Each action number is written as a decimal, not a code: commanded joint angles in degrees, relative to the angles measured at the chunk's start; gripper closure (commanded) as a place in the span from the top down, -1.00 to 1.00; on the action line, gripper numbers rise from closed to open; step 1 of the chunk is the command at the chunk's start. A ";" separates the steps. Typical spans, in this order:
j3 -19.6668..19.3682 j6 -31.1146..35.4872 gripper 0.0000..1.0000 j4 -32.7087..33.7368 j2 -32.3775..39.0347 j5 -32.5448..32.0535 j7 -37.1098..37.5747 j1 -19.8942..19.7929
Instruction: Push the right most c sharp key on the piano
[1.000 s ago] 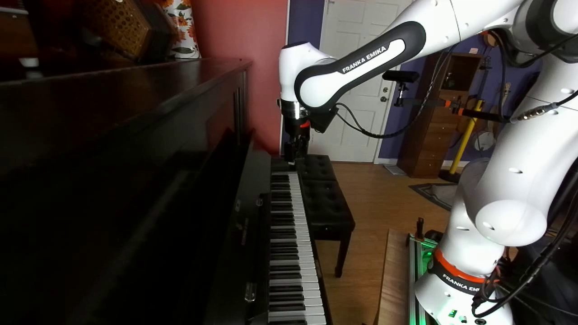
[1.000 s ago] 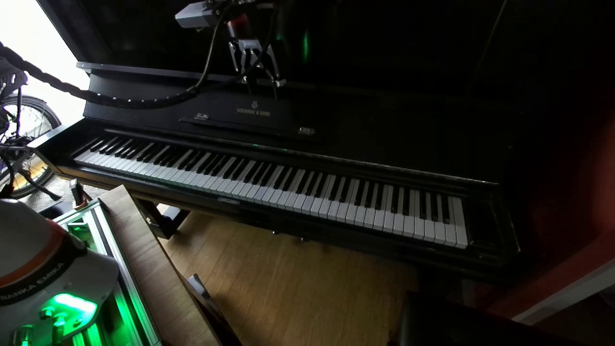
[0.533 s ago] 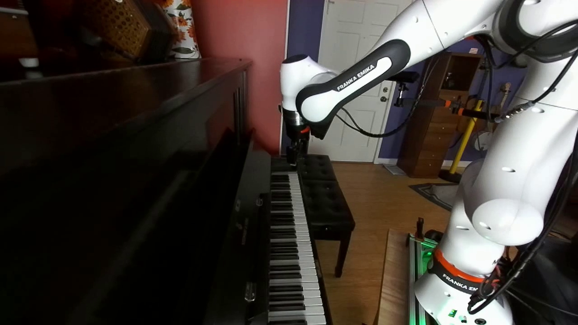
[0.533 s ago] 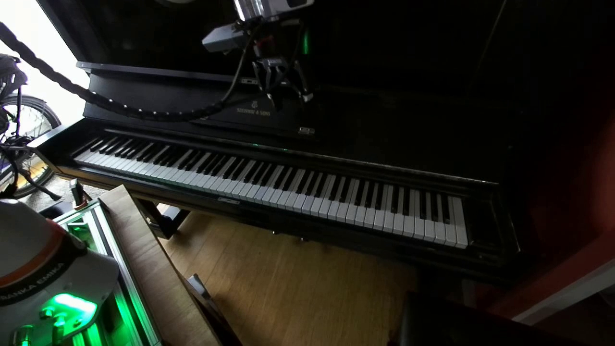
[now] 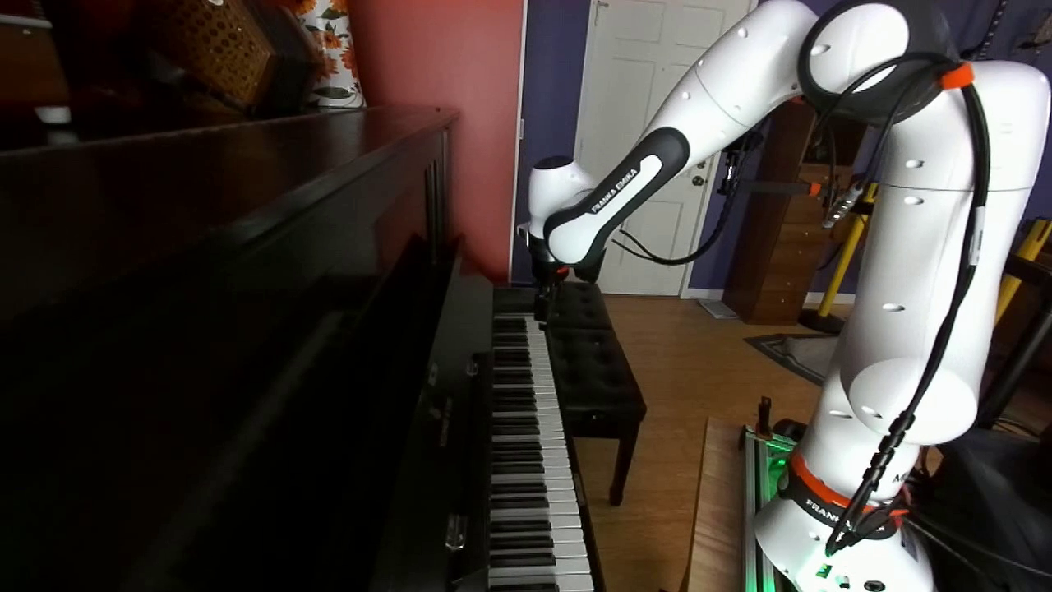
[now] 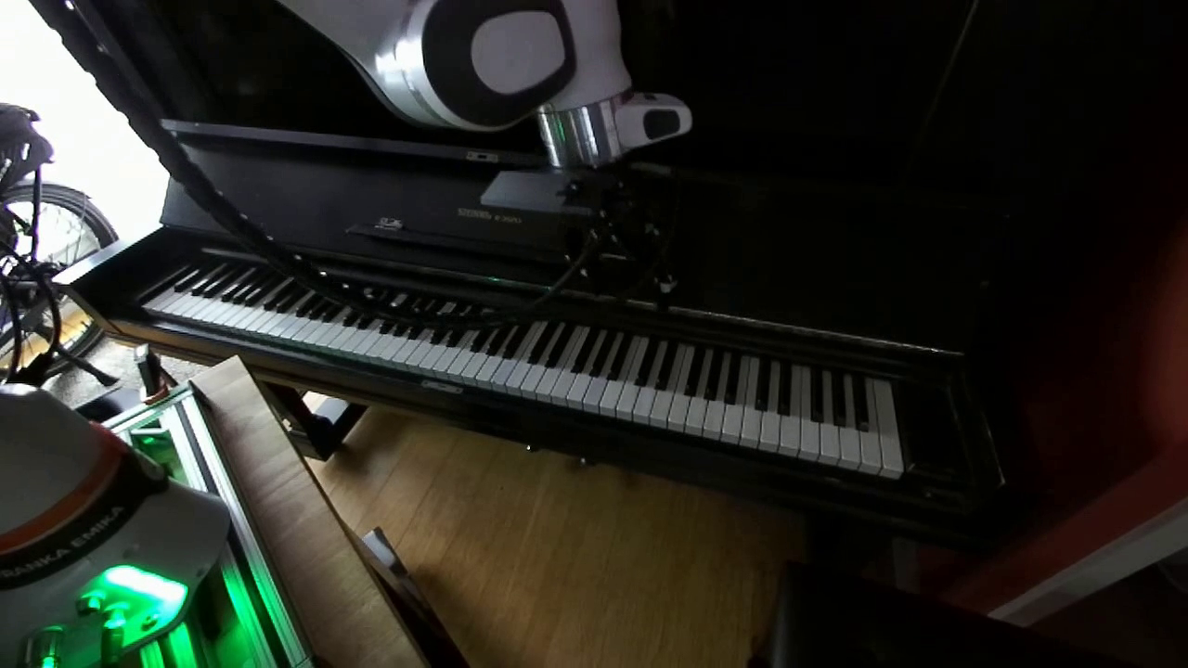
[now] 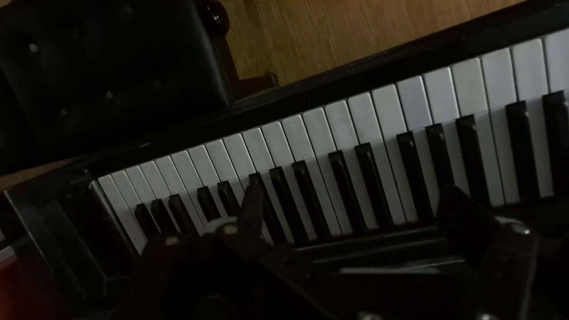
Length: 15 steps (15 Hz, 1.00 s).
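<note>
Fingers [image 7: 252, 209] parted wide, nothing between them. Wrist view: by my count, the rightmost C sharp key [image 7: 228, 195] shows just beside the treble-side fingertip, outside the spread; its long axis runs across the fingers' line. In an exterior view: same key [image 6: 762, 385] on the piano [image 6: 761, 264], lower and right of the gripper [image 6: 624, 281], well apart from the right edge of the wooden table [image 6: 283, 510]. In an exterior view: gripper [image 5: 544, 319] by the piano's far end, beyond the table's far left corner; contact cannot be told. Likely move: trebleward a little, then down.
</note>
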 commanded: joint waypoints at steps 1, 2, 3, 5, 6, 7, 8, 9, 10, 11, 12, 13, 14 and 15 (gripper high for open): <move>-0.77 5.12 1.00 2.81 7.57 5.46 -6.38 -3.04; -0.73 2.96 1.00 0.72 3.54 2.84 -3.33 -1.54; -0.87 3.99 1.00 1.26 5.23 3.77 -4.44 -2.30; -0.91 4.64 1.00 2.20 7.09 4.32 -5.12 -2.92; -0.88 4.65 1.00 2.51 7.36 4.38 -5.11 -2.91; -0.82 4.65 1.00 2.69 7.39 4.41 -5.11 -2.88; -0.80 4.65 1.00 2.83 7.39 4.43 -5.11 -2.87; -0.80 4.65 1.00 2.92 7.39 4.44 -5.11 -2.87; -0.80 4.65 1.00 2.95 7.39 4.44 -5.11 -2.88; -0.80 4.65 1.00 2.96 7.39 4.44 -5.11 -2.87; -1.44 4.64 1.00 4.57 9.33 3.54 -3.52 -2.65; -0.89 4.01 1.00 5.76 10.58 5.42 -4.51 -3.30; -0.51 4.08 1.00 6.79 11.71 6.70 -5.33 -3.81; -0.63 4.00 1.00 7.65 12.64 6.79 -4.99 -3.83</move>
